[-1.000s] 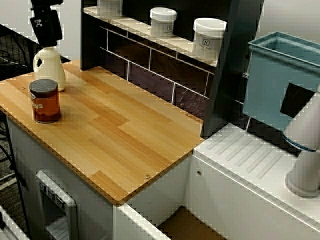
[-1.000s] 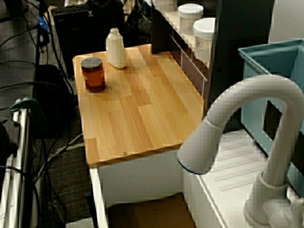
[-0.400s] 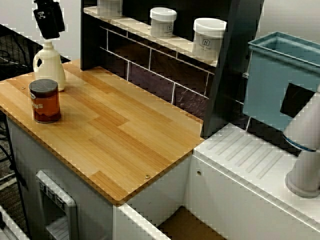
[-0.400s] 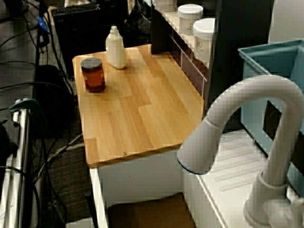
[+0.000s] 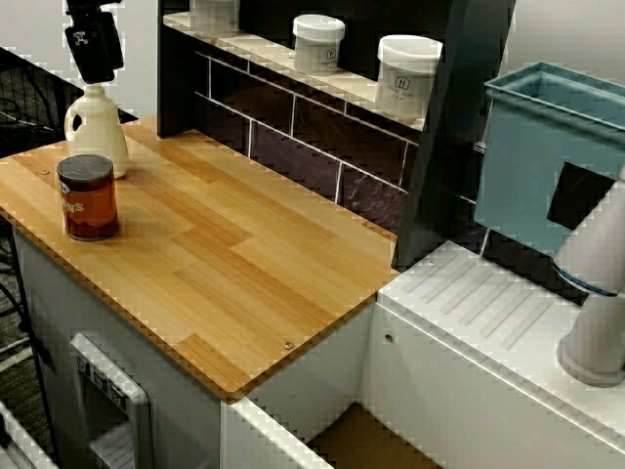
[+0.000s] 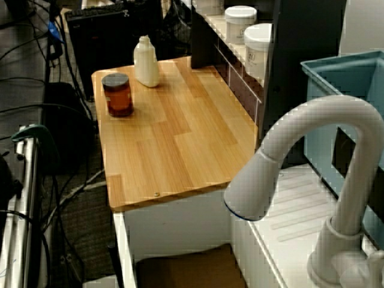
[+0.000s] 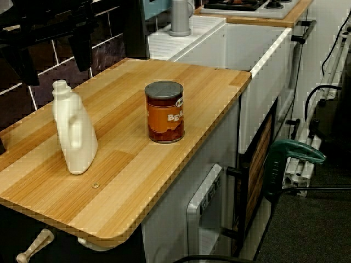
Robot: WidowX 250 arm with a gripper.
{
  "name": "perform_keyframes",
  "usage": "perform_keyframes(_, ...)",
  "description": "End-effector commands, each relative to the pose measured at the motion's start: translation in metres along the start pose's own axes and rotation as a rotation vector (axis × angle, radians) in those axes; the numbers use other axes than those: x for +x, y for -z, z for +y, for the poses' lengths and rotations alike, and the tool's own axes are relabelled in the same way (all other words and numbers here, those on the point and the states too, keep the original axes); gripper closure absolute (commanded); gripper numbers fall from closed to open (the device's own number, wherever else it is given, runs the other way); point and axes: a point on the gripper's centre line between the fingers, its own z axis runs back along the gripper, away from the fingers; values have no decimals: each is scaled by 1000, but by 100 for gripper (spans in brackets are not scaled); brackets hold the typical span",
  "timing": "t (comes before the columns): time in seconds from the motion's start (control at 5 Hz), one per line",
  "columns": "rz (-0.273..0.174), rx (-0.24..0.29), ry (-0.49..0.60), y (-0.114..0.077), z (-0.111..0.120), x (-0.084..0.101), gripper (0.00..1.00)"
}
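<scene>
Two things stand on the wooden counter (image 5: pixel 244 254): a brown can (image 5: pixel 88 195) and, near the can on its side away from the sink (image 7: pixel 258 38), a white bottle (image 5: pixel 95 127), upright. Higher than the can and straight over the bottle's cap hangs the gripper (image 5: pixel 93 70), jaws spread, holding nothing, clear of the cap. I judge this the approach step; a grasp would call for a plumb descent, fingers either side of the neck, without nudging the can

Matt cream plastic jug (image 7: pixel 74 137) — glossy metal can (image 7: pixel 164 112) — smooth, varnished wooden counter (image 7: pixel 137 181).
</scene>
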Motion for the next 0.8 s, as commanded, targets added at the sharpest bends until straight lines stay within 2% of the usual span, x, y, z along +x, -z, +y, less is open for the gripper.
perform_keyframes(0.0,17,26,2,-2,5,-2,0)
perform_keyframes(0.6,54,43,-13,17,-1,-13,0)
